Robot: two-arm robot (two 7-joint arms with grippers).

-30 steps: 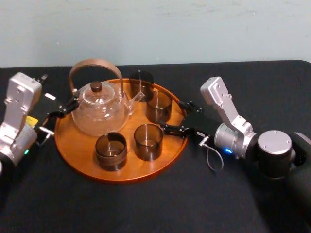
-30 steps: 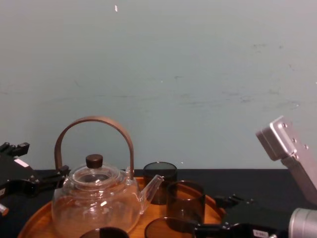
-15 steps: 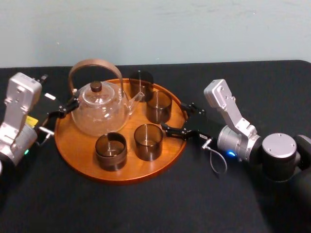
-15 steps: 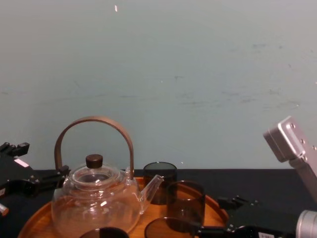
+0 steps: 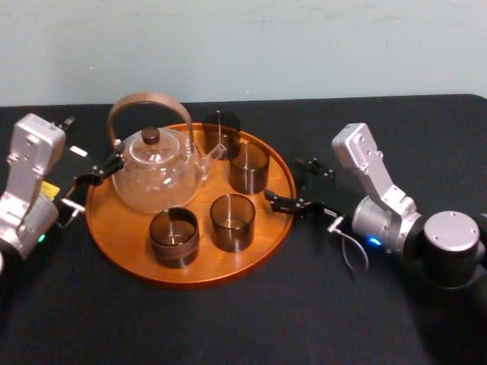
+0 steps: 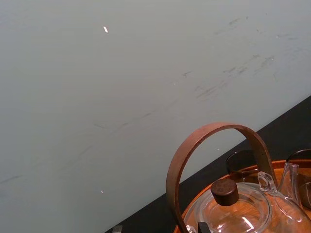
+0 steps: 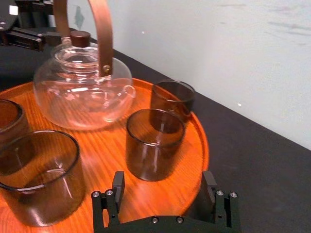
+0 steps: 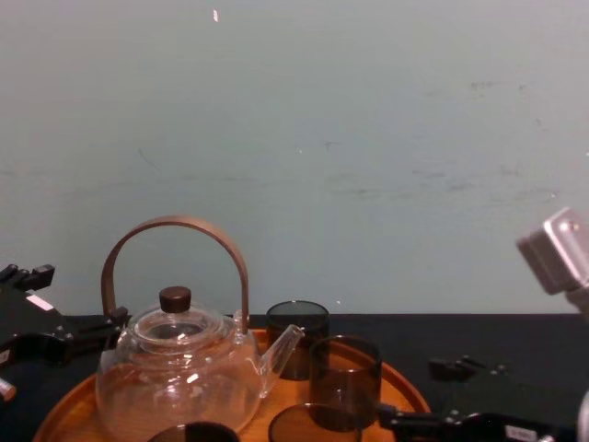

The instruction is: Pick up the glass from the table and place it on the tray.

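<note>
On the tray (image 5: 122, 251), the glass (image 5: 249, 167) stands upright among three others beside a teapot (image 5: 156, 175). Just off the tray's right rim, over the black surface (image 5: 228, 319), the right tool (image 5: 283, 181) gapes, empty. The left tool (image 5: 91, 176) sits at the left rim.

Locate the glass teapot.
In the head view the teapot sits on the left half of the tray, close to the left hand, a glass by its spout.

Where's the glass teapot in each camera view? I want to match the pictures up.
Head view: teapot on the left half of the tray.
Chest view: teapot lower left, handle arched high.
Left wrist view: teapot close up, partly cut off.
Right wrist view: teapot beyond the glasses, across the tray.
Shared landmark: its dark lid knob.
</note>
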